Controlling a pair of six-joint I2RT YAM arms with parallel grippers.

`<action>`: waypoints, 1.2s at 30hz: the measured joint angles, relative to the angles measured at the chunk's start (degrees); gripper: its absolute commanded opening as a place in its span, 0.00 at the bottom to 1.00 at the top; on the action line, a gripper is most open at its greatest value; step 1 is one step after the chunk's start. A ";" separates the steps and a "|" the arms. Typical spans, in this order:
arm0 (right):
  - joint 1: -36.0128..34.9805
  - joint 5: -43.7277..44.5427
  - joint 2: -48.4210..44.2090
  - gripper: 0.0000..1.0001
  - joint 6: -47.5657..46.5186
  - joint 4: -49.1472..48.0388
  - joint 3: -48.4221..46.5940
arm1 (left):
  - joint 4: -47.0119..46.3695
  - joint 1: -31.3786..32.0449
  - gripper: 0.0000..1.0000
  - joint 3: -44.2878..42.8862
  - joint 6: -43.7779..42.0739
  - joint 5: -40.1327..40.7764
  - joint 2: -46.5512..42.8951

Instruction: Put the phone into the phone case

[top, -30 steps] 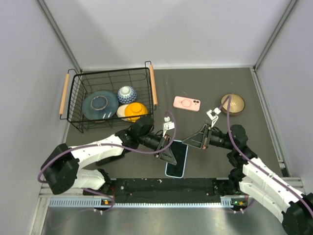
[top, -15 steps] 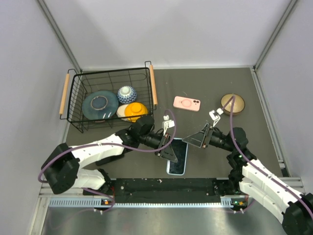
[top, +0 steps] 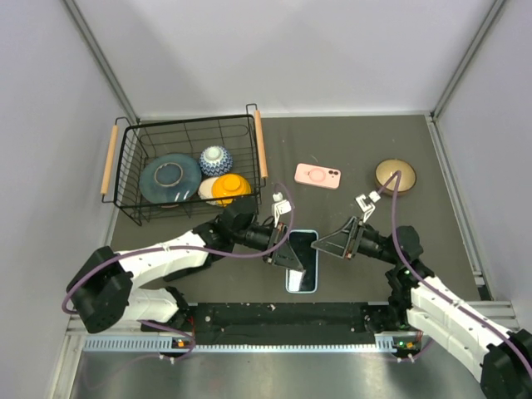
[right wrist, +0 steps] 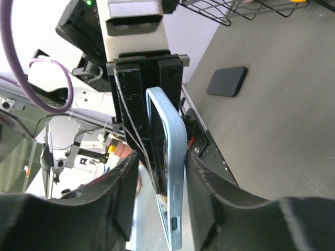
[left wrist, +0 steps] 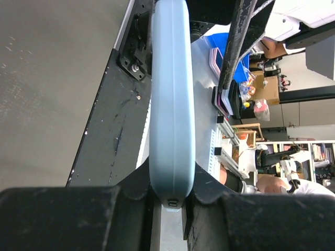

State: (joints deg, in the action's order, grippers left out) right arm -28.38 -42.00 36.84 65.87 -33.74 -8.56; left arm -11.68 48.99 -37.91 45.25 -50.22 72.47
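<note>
Obs: left gripper (top: 288, 256) jaws clenched on the light blue-rimmed slab (top: 307, 276) at the near edge of the desk (top: 349, 150). The right gripper (top: 324, 246) jaws flank it, but I cannot tell if they bite. The phone case (top: 317, 175) lies well apart (the phone likely sits inside the slab). Advice: anchor one side, peel the rim slowly.

**Clearance and obstructions**

The table (top: 357, 141) strip between the phone case (top: 318, 175) and the blue-rimmed slab (top: 302, 264) is open. The wire basket (top: 187, 121) blocks the left side; the gold bowl (top: 395, 176) stands near the case on its right, apart from it. The left gripper (top: 286, 253) and the right gripper (top: 327, 246) crowd the slab from both sides, only the left clamped on it.
</note>
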 measured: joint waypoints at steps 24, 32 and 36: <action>3.72 9.03 4.46 0.00 -11.47 26.36 -13.44 | 5.68 -0.59 0.99 0.76 -2.84 6.64 -3.41; 13.22 14.14 10.73 0.00 -25.18 48.98 -17.81 | 12.94 -0.68 0.99 1.31 -4.63 14.69 -5.81; 17.79 15.52 16.70 0.00 -31.39 55.49 -17.84 | 18.23 -1.38 0.99 1.33 -4.96 21.88 -7.39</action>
State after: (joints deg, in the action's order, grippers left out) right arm -10.59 -26.48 53.54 34.48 21.76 -26.39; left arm 6.55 47.62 -36.58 40.29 -28.34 65.08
